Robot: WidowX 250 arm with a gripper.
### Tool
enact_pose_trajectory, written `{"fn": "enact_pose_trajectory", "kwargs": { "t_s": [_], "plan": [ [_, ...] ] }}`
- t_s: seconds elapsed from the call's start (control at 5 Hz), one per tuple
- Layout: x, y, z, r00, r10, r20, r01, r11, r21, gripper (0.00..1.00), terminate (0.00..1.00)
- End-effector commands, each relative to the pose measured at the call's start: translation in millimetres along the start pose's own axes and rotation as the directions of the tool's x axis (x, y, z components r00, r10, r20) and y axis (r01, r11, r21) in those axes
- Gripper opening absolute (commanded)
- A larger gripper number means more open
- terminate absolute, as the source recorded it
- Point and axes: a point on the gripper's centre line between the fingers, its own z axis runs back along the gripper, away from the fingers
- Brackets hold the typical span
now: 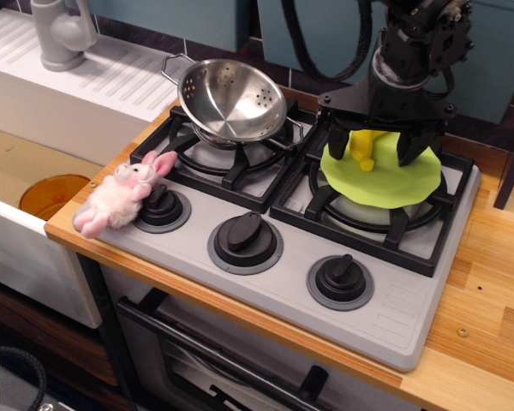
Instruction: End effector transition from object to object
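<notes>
A wooden desk [488,282] carries a grey toy stove [325,248] with three knobs. One colander [231,101], one plush rabbit [120,195], one green cloth [381,175]. The gripper [375,147] has its jaws apart around a yellow object [364,147] over the cloth.

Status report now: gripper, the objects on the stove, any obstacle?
Gripper open, straddling yellow object on green cloth, right burner. Colander left burner, plush bunny front-left. Path unobstructed.

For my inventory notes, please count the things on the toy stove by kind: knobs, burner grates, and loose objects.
Knobs: 3, left, middle, right
Burner grates: 2, left, right
Loose objects: 4, metal colander, plush bunny, green plate, yellow object
Total: 9
</notes>
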Motion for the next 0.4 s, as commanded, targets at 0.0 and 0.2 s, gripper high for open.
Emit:
{"fn": "enact_pose_trajectory", "kwargs": {
  "t_s": [0.0,0.2],
  "plan": [
    [0.0,0.0,0.0,1.000,0.000,0.000,0.000,1.000,0.000,1.00,0.00],
    [2.0,1.9,52.8,0.997,0.003,-0.079,0.005,0.994,0.109,1.00,0.00]
  ]
}}
